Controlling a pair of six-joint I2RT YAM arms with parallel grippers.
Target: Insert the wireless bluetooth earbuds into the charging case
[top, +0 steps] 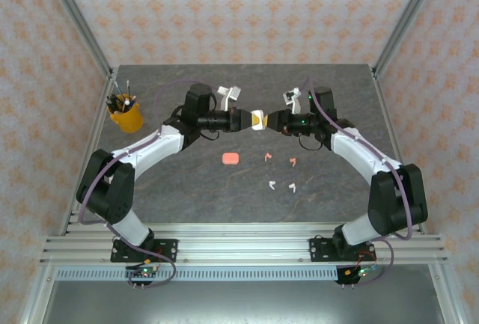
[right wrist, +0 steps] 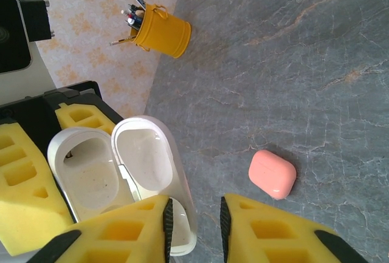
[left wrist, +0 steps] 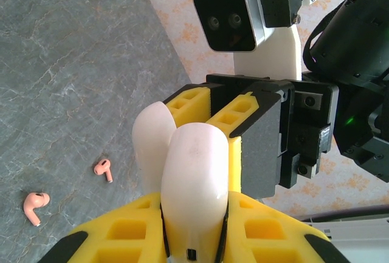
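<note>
The left gripper (left wrist: 193,214) is clamped on a glossy white case (right wrist: 143,160), with its yellow foam fingers (left wrist: 121,232) pressed to both flanks. The pebble-shaped case is held hinged open above the table (top: 187,189) (grey, marbled) and shows two smooth oval hollows. The right gripper (right wrist: 194,214) straddles the lid's rim with its jaws parted, a gap on one side. On the table lie the tiny L-shaped buds, none touching: two pink buds (top: 266,157) and, nearer the arm bases, two white buds (top: 272,184). A rounded matte pink case (top: 230,159), closed, sits just left of them. A yellow cup (top: 126,118) of pens stands far left.
</note>
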